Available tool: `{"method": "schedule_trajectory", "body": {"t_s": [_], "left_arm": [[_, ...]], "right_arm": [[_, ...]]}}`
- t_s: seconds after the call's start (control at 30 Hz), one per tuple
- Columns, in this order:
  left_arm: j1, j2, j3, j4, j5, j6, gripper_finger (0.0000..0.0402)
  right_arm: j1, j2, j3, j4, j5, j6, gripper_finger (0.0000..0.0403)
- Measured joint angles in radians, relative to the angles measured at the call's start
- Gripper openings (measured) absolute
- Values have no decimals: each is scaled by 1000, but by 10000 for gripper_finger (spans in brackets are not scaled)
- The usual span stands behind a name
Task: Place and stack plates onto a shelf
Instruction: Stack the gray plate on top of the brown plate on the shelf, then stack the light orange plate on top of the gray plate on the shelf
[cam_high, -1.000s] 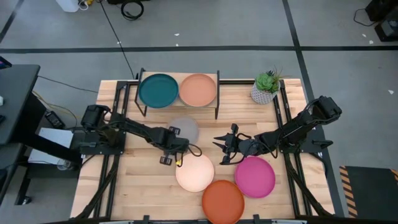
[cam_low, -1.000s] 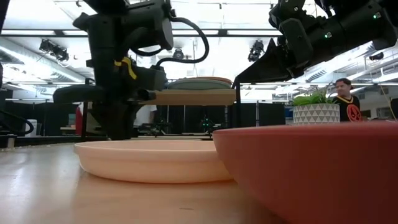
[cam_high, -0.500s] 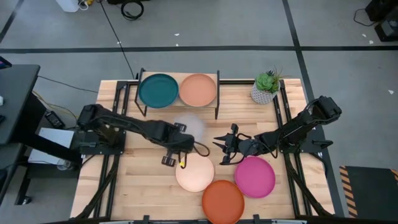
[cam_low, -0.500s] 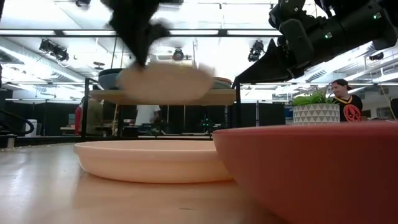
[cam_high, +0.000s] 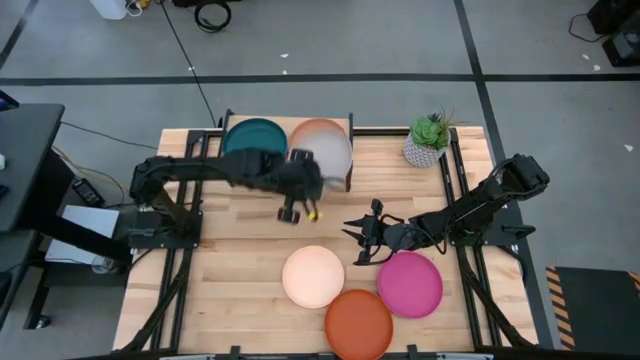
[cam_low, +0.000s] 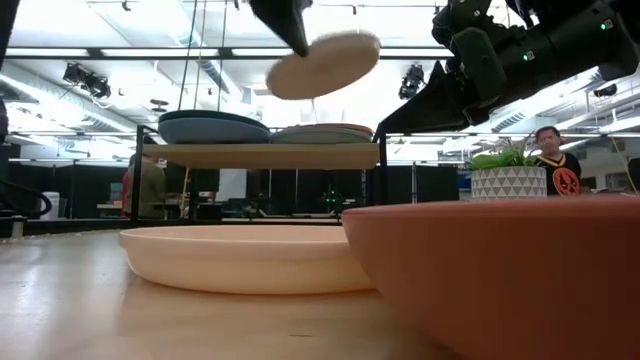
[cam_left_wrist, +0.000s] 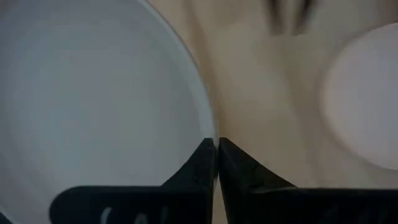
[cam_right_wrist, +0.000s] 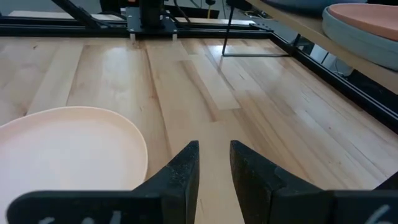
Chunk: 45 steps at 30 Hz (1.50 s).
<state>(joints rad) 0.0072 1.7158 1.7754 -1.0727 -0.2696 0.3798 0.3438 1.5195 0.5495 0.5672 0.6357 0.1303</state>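
Aloft, grey plate (cam_high: 330, 156) pinched in left claw (cam_left_wrist: 216, 144), over shelf (cam_low: 260, 156).

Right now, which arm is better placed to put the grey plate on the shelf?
The left: its gripper already holds the round grey plate above the small wooden shelf. The right gripper hovers empty.

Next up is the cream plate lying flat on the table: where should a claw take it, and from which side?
By the rim. The cream plate lies flat and shallow with a raised lip, so only its edge fits between fingers. The orange plate crowds its near-right side; the right claw, waiting beside its far-right edge, could probably pinch that open rim from above.
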Motion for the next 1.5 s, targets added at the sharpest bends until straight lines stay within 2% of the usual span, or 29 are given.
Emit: {"method": "schedule_trajectory", "body": {"t_s": [0.23, 0.37, 0.53, 0.73, 0.83, 0.97, 1.13, 1.2, 1.33, 1.37, 1.43, 1.5], "left_arm": [[164, 53, -1, 102, 60, 132, 14], [232, 95, -1, 99, 91, 150, 16], [280, 129, -1, 109, 85, 135, 62], [264, 128, -1, 101, -22, 137, 154], [226, 115, 27, 66, -70, 151, 185], [151, 100, 84, 38, -67, 153, 197], [110, 96, 133, -5, -98, 124, 187], [113, 95, 144, -55, -37, 69, 181], [84, 95, 140, -112, 271, -55, 172], [62, 94, 126, -107, 322, -79, 171], [2, 92, 69, -92, 342, -98, 169], [-70, 98, -4, -74, 316, -100, 167]], "right_arm": [[0, 0, -1, 1, 2, -3, 96], [0, 0, -11, 4, 6, -4, 96], [0, -1, -17, 7, 9, -3, 96], [0, -1, -17, 9, 10, -3, 96], [0, -1, -17, 9, 10, -3, 96], [0, -1, -17, 11, 15, -4, 96], [0, -1, -18, 32, 13, -5, 96], [0, -1, -18, 31, 3, -3, 96], [0, -1, -18, 29, 1, -7, 96], [0, -1, -18, 28, 1, -8, 96], [0, -1, -18, 25, 1, -10, 96], [0, -1, -18, 21, 1, -10, 96]]}}
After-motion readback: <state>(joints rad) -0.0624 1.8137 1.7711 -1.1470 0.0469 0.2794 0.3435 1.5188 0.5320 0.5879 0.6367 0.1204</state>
